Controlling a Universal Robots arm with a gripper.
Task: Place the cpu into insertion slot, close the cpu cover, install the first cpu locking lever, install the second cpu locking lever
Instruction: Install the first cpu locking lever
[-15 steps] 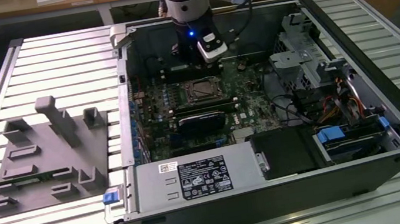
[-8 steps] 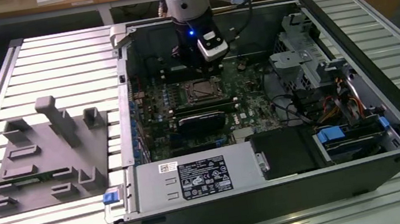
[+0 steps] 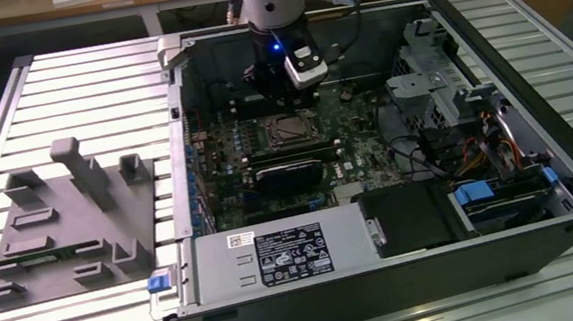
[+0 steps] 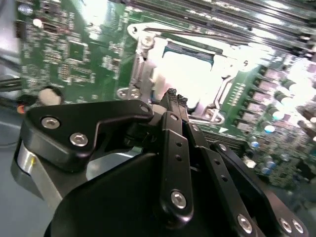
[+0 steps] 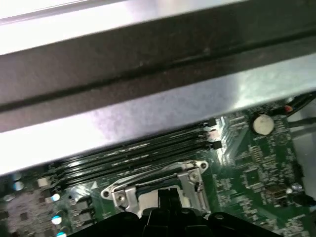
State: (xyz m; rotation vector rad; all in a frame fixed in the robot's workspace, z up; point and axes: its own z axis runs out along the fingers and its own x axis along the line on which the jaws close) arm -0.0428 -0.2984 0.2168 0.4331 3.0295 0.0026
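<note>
My gripper [image 3: 294, 101] hangs inside the open computer case, just above the far edge of the insertion slot [image 3: 288, 130]. Its black fingers [image 4: 170, 95] lie pressed together, shut, with nothing visible between them. They point at the far rim of the slot. The cpu cover [image 4: 140, 64], a silvery frame, lies flat around the slot in both wrist views [image 5: 190, 180]. In its cut-out a pale square, the cpu [image 4: 190, 74], shows under strong glare. A thin wire lever [image 4: 163, 30] runs along one side of the frame.
Green motherboard [image 3: 223, 149] surrounds the slot. Memory sticks [image 5: 133, 153] lie beside it, and a black graphics card [image 3: 288, 173] lies just in front. The case wall [image 5: 148, 113] is close behind. A grey fixture block [image 3: 69, 227] stands on the slatted table at the exterior view's left.
</note>
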